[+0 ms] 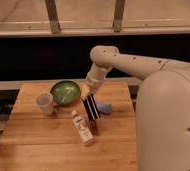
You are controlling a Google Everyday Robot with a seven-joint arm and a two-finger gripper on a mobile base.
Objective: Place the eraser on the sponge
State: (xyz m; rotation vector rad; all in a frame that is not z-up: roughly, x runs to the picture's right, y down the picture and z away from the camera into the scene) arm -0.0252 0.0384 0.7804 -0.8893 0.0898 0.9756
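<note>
1. Hanging over the middle of the wooden table (33, 145), the gripper (89, 93) is clamped tight on the upper end of the eraser (91, 108).
2. The eraser slants down, with the sponge (106, 107) lying just to its right on the tabletop.
3. A green bowl (65, 92) sits left of the gripper, and a white cup (45, 103) further left.
4. A white bottle (82, 129) lies nearer, beside a dark red thing (94, 127).
</note>
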